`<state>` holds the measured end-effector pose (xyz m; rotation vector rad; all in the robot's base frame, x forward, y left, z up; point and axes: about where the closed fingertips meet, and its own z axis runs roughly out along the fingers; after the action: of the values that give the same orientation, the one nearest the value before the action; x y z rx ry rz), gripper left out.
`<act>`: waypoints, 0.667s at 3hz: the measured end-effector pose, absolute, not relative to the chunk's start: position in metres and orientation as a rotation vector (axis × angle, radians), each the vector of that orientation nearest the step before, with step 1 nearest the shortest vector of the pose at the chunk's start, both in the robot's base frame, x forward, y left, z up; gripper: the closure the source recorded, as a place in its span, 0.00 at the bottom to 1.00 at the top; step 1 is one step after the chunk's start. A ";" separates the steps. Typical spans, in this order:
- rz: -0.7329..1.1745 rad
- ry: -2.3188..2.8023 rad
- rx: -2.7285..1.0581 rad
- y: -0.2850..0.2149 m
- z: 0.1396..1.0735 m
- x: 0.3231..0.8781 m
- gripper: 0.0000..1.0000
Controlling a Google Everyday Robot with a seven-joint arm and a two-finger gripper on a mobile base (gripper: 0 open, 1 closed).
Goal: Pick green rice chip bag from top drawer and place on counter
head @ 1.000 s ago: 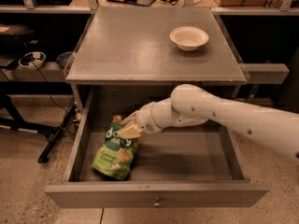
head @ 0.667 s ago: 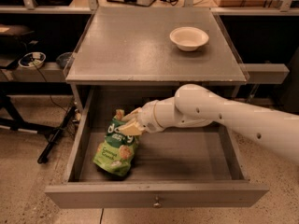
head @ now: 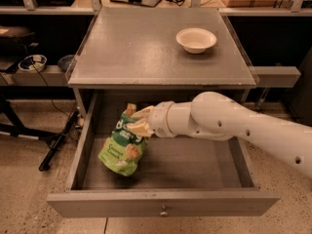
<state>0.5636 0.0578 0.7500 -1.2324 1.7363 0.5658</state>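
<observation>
Green rice chip bag (head: 123, 147) sits inside the open top drawer (head: 161, 204), on its left side, its upper part pinched between the jaws of the gripper (head: 140, 121). The grasp looks done (as I judge it); lifting it out and placing it on the counter (head: 136, 48) remain.

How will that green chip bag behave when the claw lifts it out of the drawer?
Probably floppy: the green rice chip bag looks crinkled and puffy, so it may sag below the claw, which pinches its upper edge inside the top drawer. Likely light for its size. Held by one edge only, it might slip.
</observation>
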 end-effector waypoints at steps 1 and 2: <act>0.525 1.720 -1.204 0.050 0.777 0.557 1.00; 0.488 1.713 -1.213 0.045 0.819 0.546 1.00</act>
<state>0.5458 0.0449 0.8188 -1.2128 1.7125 0.4883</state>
